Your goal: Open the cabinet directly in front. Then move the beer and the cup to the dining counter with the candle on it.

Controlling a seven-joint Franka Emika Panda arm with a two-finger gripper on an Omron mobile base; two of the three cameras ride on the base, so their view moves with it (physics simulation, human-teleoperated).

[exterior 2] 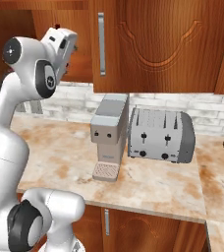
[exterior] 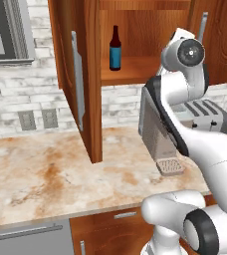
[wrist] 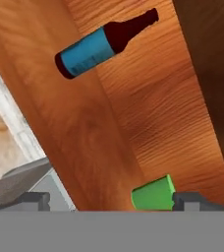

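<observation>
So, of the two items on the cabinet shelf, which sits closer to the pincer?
The green cup, right beside one fingertip of the open pincer in the hand view. The beer stands farther along the shelf.

The white arm (exterior 2: 15, 113) rises at the near left, its upper end reaching toward the far left, up by the cabinet (exterior 2: 153, 44). The cabinet door there is open, its silver bar handle (exterior 2: 101, 43) standing upright. Below it on the marble table (exterior 2: 148, 182), a grey coffee machine (exterior 2: 109, 135) stands just left of a silver toaster (exterior 2: 160, 135), both near the white brick wall (exterior 2: 207, 106).
</observation>
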